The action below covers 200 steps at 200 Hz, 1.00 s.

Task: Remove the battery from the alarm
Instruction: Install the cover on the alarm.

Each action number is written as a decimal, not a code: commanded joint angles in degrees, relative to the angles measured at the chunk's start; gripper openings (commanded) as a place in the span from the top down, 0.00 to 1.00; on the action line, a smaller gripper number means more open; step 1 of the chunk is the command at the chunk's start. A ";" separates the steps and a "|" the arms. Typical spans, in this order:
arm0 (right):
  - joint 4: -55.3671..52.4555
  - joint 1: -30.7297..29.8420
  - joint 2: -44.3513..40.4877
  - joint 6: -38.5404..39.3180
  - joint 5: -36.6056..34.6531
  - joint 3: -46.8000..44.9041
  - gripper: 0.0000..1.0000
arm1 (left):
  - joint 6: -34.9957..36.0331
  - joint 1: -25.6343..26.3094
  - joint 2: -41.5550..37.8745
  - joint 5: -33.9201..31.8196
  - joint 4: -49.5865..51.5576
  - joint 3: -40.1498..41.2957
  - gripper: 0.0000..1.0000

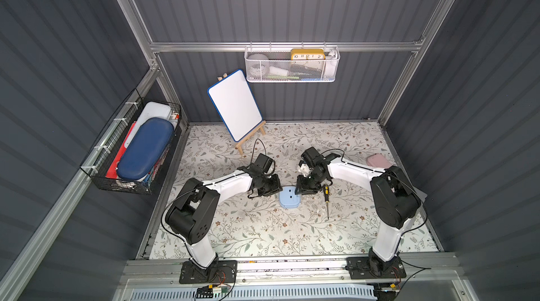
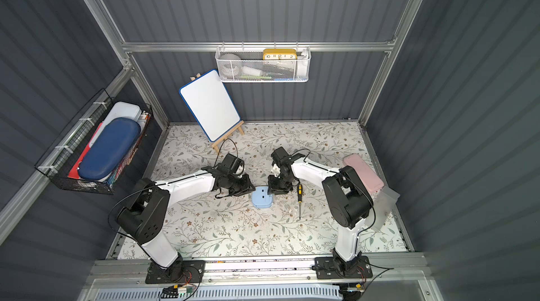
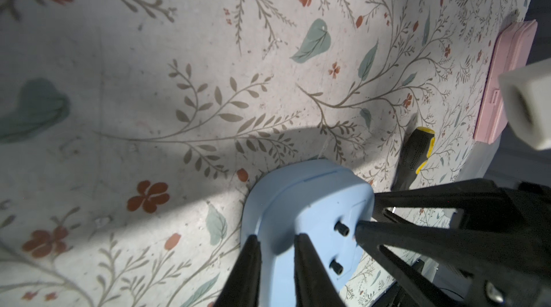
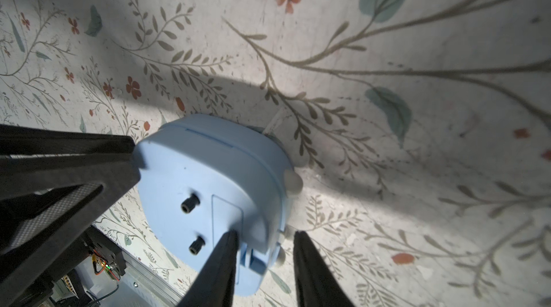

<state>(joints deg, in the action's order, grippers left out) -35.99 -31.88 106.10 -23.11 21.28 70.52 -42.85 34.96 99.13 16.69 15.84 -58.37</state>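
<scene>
The light-blue alarm point(image 1: 290, 197) point(image 2: 263, 197) lies face down on the floral table, its plain back with two black knobs turned up point(image 3: 304, 201) point(image 4: 214, 171). My left gripper point(image 1: 279, 190) point(image 3: 277, 238) is part open astride the alarm's left rim, one finger outside and one on the back. My right gripper point(image 1: 298, 192) point(image 4: 265, 234) straddles the opposite edge with its jaws apart. One of its fingers touches the rectangular cover panel point(image 4: 226, 216); the other stands over the table, clear of the rim. The battery is hidden inside.
A yellow-and-black screwdriver point(image 1: 326, 197) point(image 3: 416, 153) lies just right of the alarm. A pink case point(image 1: 378, 160) sits at the far right. A whiteboard on an easel point(image 1: 235, 103) stands at the back. A wall basket point(image 1: 292, 77) holds a yellow clock point(image 1: 307, 54).
</scene>
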 commanded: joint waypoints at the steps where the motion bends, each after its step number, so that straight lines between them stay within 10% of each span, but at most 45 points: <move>1: -1.65 -0.22 -1.44 -0.17 -2.72 1.57 0.61 | -0.40 0.29 -1.69 -0.72 1.27 -0.03 0.74; 99: -2.40 -1.06 -3.02 2.47 -10.03 7.21 0.49 | -5.07 -1.09 -10.79 -1.37 1.41 8.73 0.74; 148: -13.81 1.14 17.13 5.14 -6.53 29.05 1.00 | -10.71 1.28 -16.45 3.77 -1.56 17.41 0.94; 200: -9.02 1.03 18.35 4.33 -3.47 24.05 1.00 | -14.85 7.05 -8.05 8.48 -12.10 18.71 1.00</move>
<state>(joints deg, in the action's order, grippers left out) -43.64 -30.59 125.21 -19.38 15.92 96.51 -54.15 41.15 87.94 21.65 10.33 -41.17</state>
